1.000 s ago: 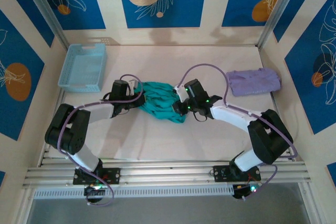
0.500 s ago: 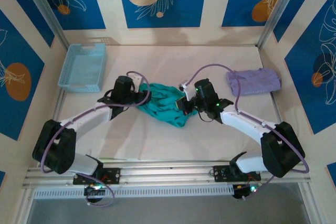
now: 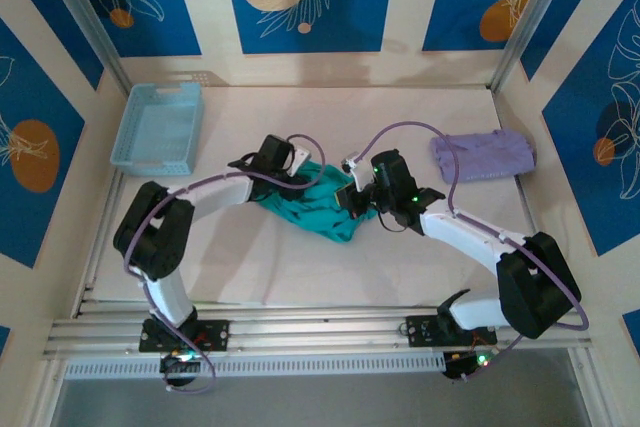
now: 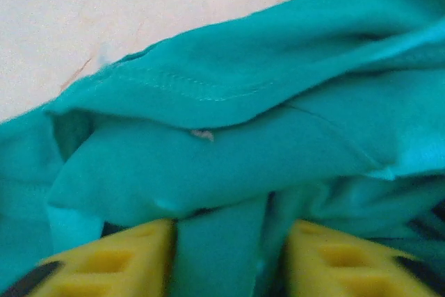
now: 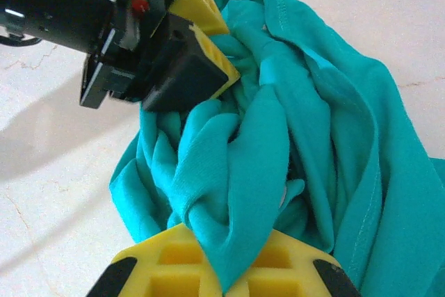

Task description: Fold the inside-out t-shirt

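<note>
The inside-out t-shirt (image 3: 322, 211) is a bunched teal-green heap at mid-table. My left gripper (image 3: 303, 179) sits on its upper left part. In the left wrist view its yellow fingers (image 4: 118, 259) stand apart, open, with a fold of the t-shirt (image 4: 243, 102) between them and thin dark slits beside the fold; the left gripper (image 4: 229, 245) is pushed into the cloth. My right gripper (image 3: 350, 199) is at the heap's right side. The right gripper (image 5: 229, 266) is shut on a twisted fold of the t-shirt (image 5: 313, 123), with the left gripper (image 5: 205, 57) just beyond it.
A light blue basket (image 3: 158, 127) stands at the back left. A folded pale lavender garment (image 3: 482, 155) lies at the back right. Bare table (image 3: 300, 272) stretches in front of the heap, and the blue patterned walls close in the sides.
My left gripper let go at the heap's left end, moved right onto its upper middle, and is now closing on a new fold. My right gripper rose slightly, still holding cloth.
</note>
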Motion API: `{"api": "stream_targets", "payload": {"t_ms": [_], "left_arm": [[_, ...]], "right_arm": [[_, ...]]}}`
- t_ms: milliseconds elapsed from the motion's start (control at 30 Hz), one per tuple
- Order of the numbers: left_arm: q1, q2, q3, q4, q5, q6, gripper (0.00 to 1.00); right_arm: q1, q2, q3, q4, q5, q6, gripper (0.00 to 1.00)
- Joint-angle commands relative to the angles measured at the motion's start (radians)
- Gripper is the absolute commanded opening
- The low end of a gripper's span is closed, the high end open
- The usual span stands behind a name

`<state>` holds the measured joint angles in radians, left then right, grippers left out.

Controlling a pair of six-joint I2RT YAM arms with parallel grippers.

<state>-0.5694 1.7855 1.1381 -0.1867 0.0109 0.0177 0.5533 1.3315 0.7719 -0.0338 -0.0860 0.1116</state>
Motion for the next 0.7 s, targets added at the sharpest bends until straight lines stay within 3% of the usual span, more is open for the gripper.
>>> {"api": "stream_targets", "payload": {"t_ms": [0, 33, 200, 267, 433, 567, 667], "left_arm": [[0.018, -0.003, 0.06, -0.011, 0.034, -0.04, 0.12], [0.039, -0.026, 0.052, 0.013, 0.056, -0.08, 0.01], [0.237, -0.202, -0.108, 0.305, 0.324, -0.417, 0.0], [0.297, -0.246, -0.15, 0.377, 0.367, -0.505, 0.0], [0.336, -0.264, -0.165, 0.321, 0.289, -0.513, 0.0], [0.336, -0.216, -0.194, 0.33, 0.297, -0.515, 0.0], [0.335, -0.181, -0.223, 0.335, 0.302, -0.504, 0.1]], "right_arm": [[-0.014, -0.043, 0.03, 0.009, -0.002, -0.013, 0.0], [-0.024, -0.061, 0.043, 0.012, -0.007, -0.019, 0.0], [-0.087, -0.26, 0.032, 0.101, -0.139, -0.047, 0.0], [-0.1, -0.36, -0.03, 0.159, -0.171, -0.067, 0.0], [-0.123, -0.495, -0.223, 0.292, -0.171, -0.064, 0.0], [-0.118, -0.443, -0.282, 0.31, -0.161, 0.003, 0.0], [-0.096, -0.388, -0.309, 0.321, -0.143, 0.037, 0.0]]}}
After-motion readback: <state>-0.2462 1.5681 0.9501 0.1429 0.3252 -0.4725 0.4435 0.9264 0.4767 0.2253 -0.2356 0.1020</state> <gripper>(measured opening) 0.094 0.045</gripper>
